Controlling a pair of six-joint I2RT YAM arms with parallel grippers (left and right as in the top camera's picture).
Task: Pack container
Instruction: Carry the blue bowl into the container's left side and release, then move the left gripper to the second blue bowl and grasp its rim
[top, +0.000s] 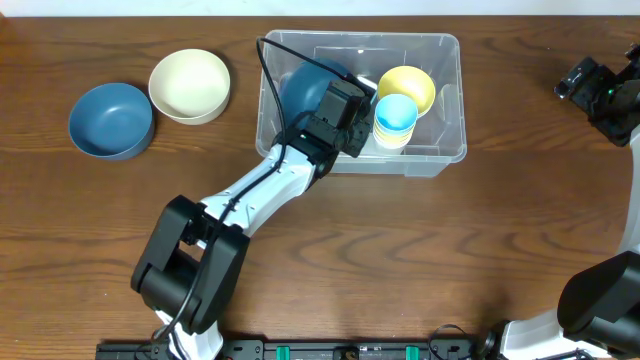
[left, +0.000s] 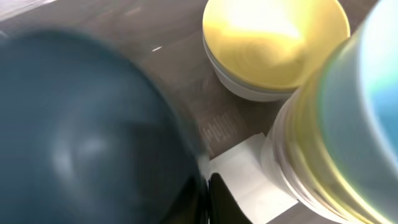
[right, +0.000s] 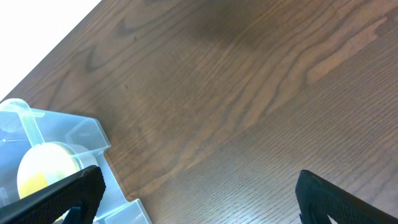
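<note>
The clear plastic container (top: 440, 160) stands at the back centre of the table. Inside it are a dark blue bowl (top: 300, 85) at the left, a yellow bowl (top: 408, 85) and a stack of cups with a light blue one on top (top: 394, 120). My left gripper (top: 345, 115) reaches into the container. In the left wrist view it (left: 208, 199) is closed on the rim of the dark blue bowl (left: 81, 137), beside the cups (left: 336, 137) and the yellow bowl (left: 273, 43). My right gripper (top: 590, 85) is open and empty, right of the container.
A blue bowl (top: 110, 120) and a cream bowl (top: 190, 85) sit on the table left of the container. The right wrist view shows the container's corner (right: 81, 134), the open fingers (right: 199, 196) and bare wood. A white label (left: 249, 174) lies on the container floor.
</note>
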